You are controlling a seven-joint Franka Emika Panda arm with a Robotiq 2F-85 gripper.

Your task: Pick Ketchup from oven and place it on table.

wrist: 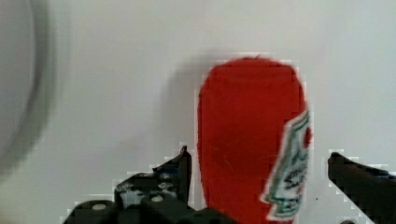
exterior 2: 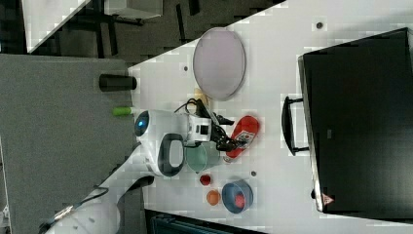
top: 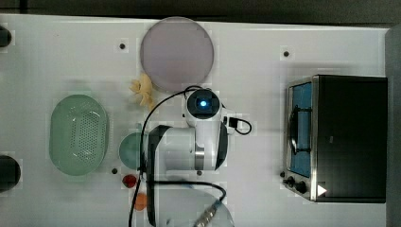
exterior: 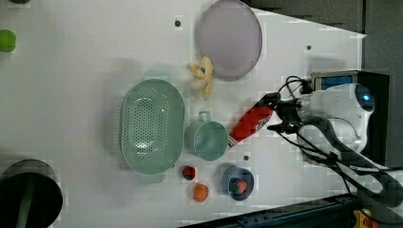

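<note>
White table (exterior: 85, 71) carries the ketchup (exterior: 250, 123), lying at the left view's centre-right beside a green cup (exterior: 207, 139); the gripper (wrist: 259, 170) straddles it, fingers spread clear.

Green colander (exterior: 152, 126) beside green cup (exterior: 206, 139), purple plate (exterior: 230, 38), perhaps a peeled banana (exterior: 202, 77)
</note>
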